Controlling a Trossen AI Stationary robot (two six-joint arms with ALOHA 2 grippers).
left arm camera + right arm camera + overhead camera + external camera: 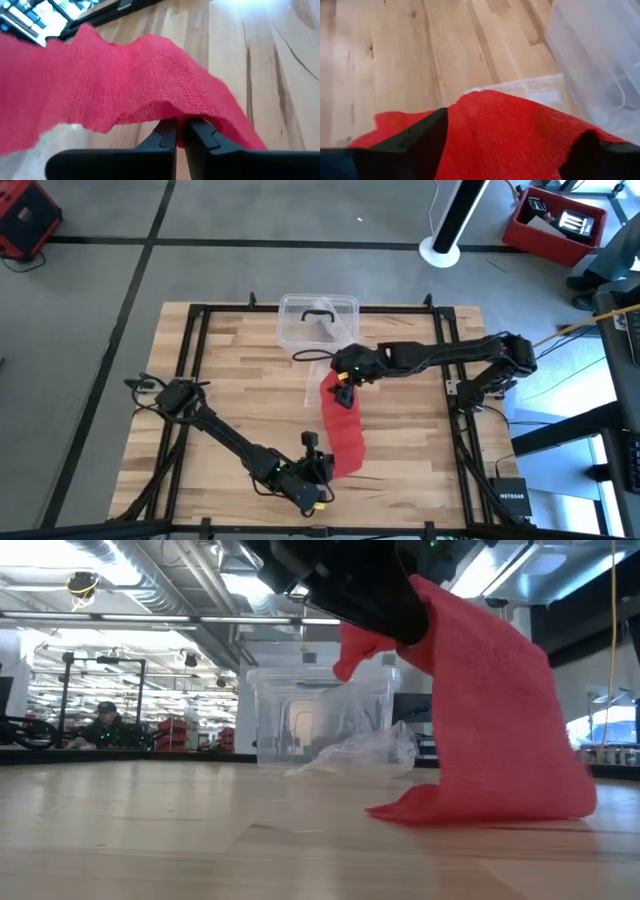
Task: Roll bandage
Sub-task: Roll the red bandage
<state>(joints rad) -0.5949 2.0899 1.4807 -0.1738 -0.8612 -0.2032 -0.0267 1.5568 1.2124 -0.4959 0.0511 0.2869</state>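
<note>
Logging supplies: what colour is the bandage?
Red, a plain woven knit; the bandage shows best in the left wrist view.

You saw the bandage (150, 85) as red, loosely woven cloth, matt, its mesh weave rough. The table (230, 390) was pale wood in smooth planks with visible grain and a slight sheen. At twelve o'clock on it stood a clear, glossy plastic box (318, 320). Thin crinkled clear plastic (365, 752) lay by it. The left gripper's fingers (200, 140) were matt black.
</note>
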